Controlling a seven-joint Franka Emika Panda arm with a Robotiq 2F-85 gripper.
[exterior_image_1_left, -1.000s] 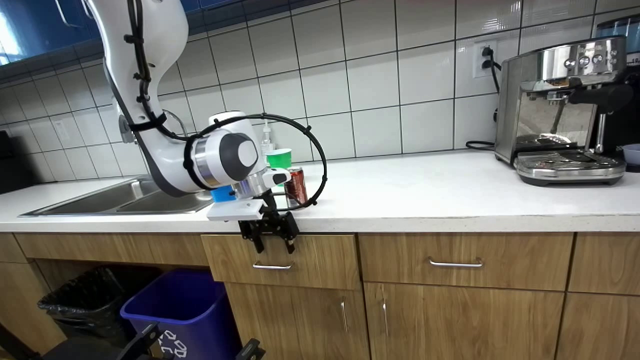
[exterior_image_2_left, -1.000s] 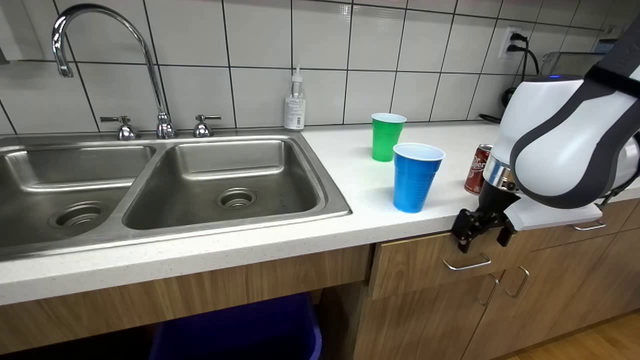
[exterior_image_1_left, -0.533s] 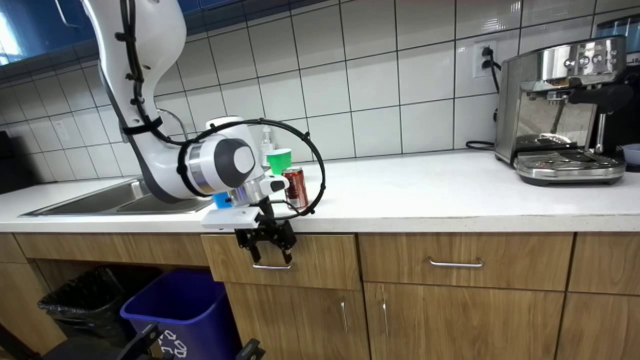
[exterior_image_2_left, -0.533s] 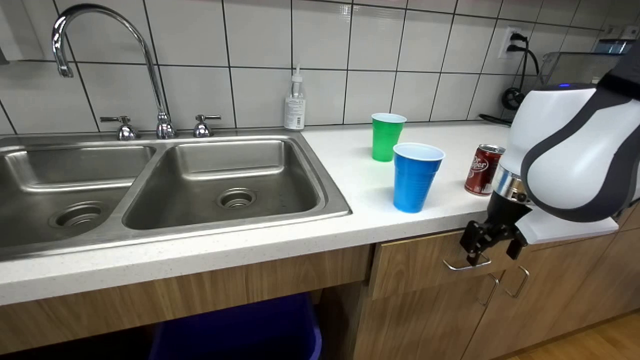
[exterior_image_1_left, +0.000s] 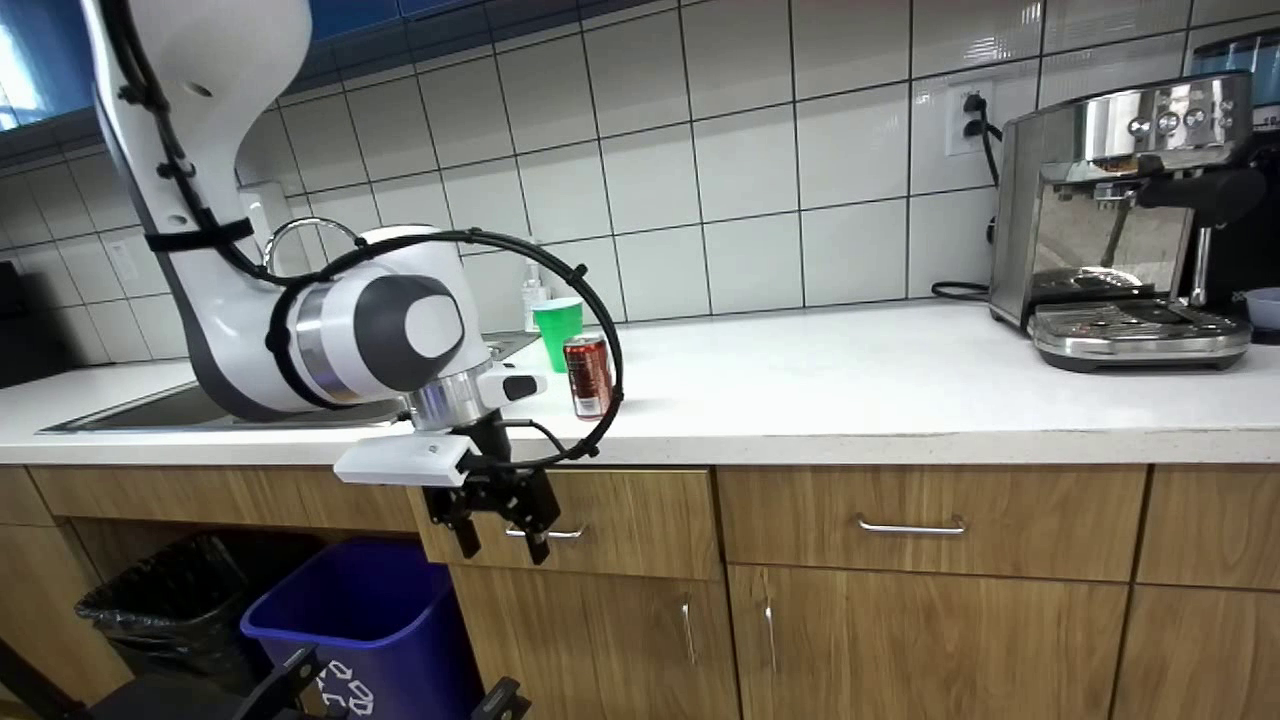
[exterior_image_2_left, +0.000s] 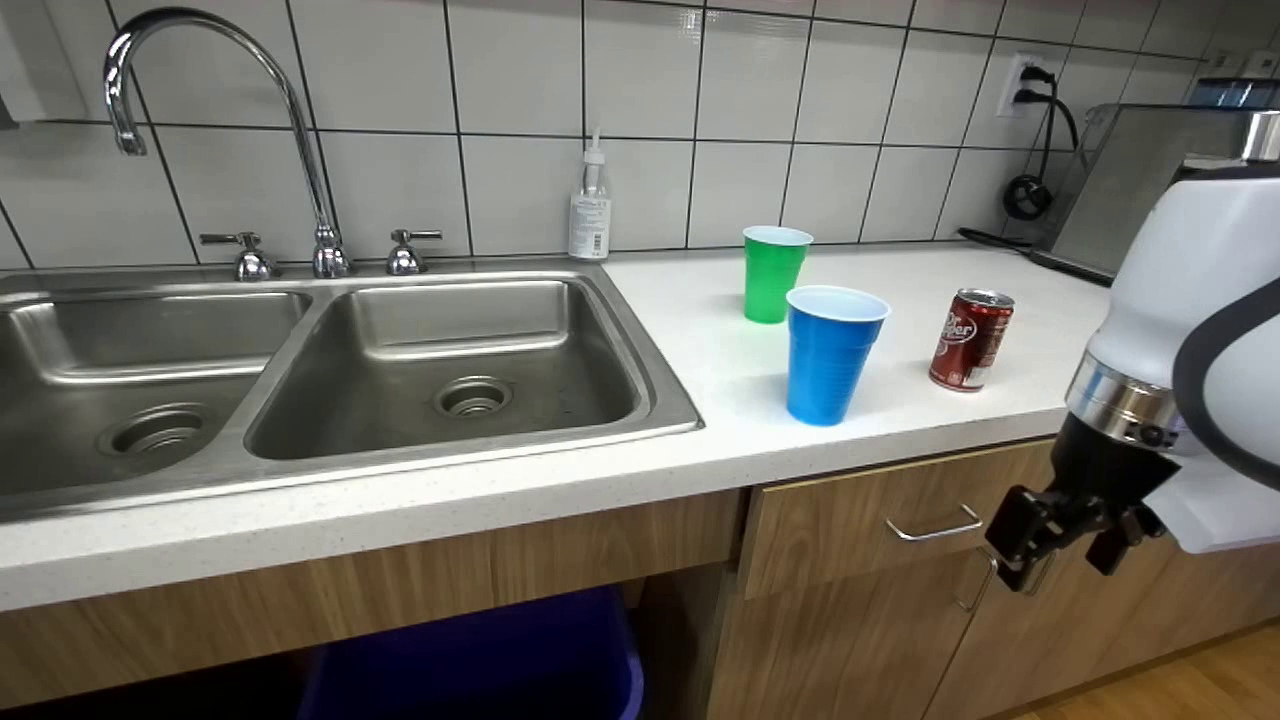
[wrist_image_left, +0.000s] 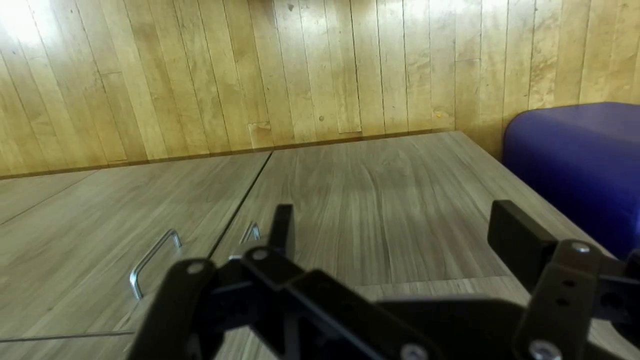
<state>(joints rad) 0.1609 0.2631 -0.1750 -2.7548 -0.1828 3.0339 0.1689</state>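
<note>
A: What do the containers hold?

B: I can't tell. A blue cup (exterior_image_2_left: 832, 365) and a green cup (exterior_image_2_left: 770, 282) stand upright on the tabletop (exterior_image_2_left: 695, 315), near a red can (exterior_image_2_left: 970, 340); their insides are mostly out of sight. Down below, the blue bin (exterior_image_1_left: 408, 665) is dark inside.

A: And the pincer (exterior_image_1_left: 504, 550)?

B: Spread wide apart, near the drawer handle (exterior_image_2_left: 940, 532), which sits on the drawer front (exterior_image_2_left: 855, 508) below the tabletop's edge.

A: Do the views differ?

B: The blue cup shows in an exterior view; the wrist view misses it, looking down on cabinet doors (wrist_image_left: 390, 215) and the floor (wrist_image_left: 320, 75).
</note>
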